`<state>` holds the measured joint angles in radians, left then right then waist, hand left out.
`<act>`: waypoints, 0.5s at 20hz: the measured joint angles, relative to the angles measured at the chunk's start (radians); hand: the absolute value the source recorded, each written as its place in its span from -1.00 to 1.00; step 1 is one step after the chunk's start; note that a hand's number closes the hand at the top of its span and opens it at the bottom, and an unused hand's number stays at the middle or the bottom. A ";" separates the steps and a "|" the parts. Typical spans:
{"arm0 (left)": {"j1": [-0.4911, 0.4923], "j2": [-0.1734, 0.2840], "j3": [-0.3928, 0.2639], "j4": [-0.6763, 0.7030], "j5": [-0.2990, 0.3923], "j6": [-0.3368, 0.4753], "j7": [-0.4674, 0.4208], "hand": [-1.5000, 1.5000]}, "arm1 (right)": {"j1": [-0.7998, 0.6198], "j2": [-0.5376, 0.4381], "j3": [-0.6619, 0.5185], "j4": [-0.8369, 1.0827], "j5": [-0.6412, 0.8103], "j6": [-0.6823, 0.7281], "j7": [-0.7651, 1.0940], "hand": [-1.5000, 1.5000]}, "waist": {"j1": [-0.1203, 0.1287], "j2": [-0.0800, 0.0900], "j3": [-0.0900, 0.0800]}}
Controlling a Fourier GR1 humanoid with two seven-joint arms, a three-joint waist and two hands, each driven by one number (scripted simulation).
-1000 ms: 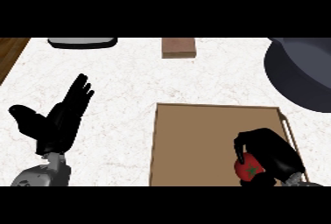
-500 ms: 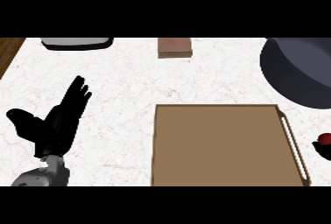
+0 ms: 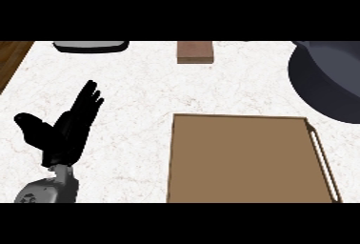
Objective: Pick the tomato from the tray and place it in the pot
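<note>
The brown tray lies on the white counter at lower right, and nothing shows on it. The dark grey pot sits at the right edge, partly cut off by the frame. No tomato is visible anywhere. My left hand rests open at the lower left, fingers pointing up, well apart from the tray. My right hand does not appear in the view.
A small brown block stands at the counter's far edge in the middle. A grey flat object with a black rim lies at the far left. The wooden floor shows past the counter's left edge.
The right hand, shut on the red tomato over the tray's right end, moved off to the right and left the view with the tomato. The view has shifted slightly left.
</note>
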<state>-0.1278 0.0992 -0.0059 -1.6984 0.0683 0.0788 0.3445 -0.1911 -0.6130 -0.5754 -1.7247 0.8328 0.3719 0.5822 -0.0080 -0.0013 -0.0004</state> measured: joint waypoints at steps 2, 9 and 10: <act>0.007 -0.002 -0.005 0.001 0.001 -0.008 -0.009 0.00 | -0.035 -0.036 -0.006 -0.029 -0.015 0.012 -0.012 1.00 | 0.003 0.000 0.000; 0.002 -0.014 -0.011 0.021 -0.010 -0.009 -0.034 0.00 | -0.242 -0.124 0.015 -0.025 -0.077 0.037 0.011 1.00 | 0.016 0.001 -0.001; -0.011 -0.011 -0.003 0.026 -0.004 -0.010 -0.024 0.00 | -0.272 -0.137 0.020 0.007 -0.081 0.031 0.007 1.00 | 0.016 0.002 -0.001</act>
<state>-0.1390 0.0882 -0.0091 -1.6727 0.0640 0.0690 0.3210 -0.4636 -0.7503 -0.5551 -1.7177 0.7515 0.4034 0.5888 0.0084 0.0005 -0.0012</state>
